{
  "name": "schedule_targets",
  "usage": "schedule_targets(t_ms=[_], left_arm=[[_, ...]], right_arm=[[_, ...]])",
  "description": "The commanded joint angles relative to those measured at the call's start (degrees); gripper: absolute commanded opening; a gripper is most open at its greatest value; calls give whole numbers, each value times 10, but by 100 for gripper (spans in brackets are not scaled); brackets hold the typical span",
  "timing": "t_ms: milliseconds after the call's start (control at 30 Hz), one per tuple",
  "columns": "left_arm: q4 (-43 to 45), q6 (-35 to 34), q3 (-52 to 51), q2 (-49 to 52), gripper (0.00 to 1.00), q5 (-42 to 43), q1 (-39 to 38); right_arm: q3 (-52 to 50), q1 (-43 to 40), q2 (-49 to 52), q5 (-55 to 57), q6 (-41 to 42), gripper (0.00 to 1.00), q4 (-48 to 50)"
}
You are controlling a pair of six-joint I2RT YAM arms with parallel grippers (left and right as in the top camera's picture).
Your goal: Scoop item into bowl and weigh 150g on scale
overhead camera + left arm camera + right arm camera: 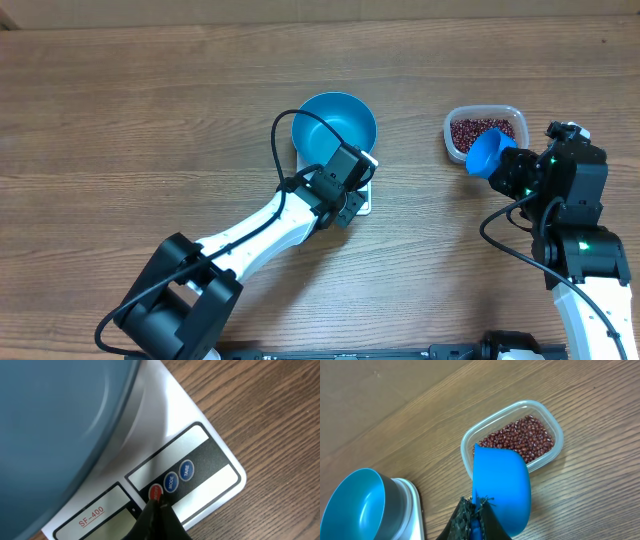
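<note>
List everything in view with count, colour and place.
bowl: one, bright blue, on the scale, empty
scale: one, white, table centre
beans: many, dark red, in the tub
tub: one, clear, right of the bowl
scoop: one, blue, at the tub's near edge
table: one, brown wood
left gripper: one, black, shut, tip at the scale's red button
right gripper: one, black, shut on the scoop

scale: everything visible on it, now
The scale is a flat white slab with rounded corners, plastic-looking, level on the wooden table. One edge carries a dark panel with a red button, blue MODE and TARE buttons, and an SF-400 label. The blue bowl sits on it, covering most of the top. The closed left pincer has its tips at the red button.
</note>
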Motion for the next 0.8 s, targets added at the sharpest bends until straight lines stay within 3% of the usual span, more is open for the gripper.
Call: schedule_targets(t_ms=[0, 767], left_arm=[[3, -8, -6, 10, 4, -3, 0], [16, -3, -6, 37, 4, -7, 0]], right_arm=[[14, -4, -2, 5, -2, 4, 1], [14, -4, -2, 5, -2, 4, 2]])
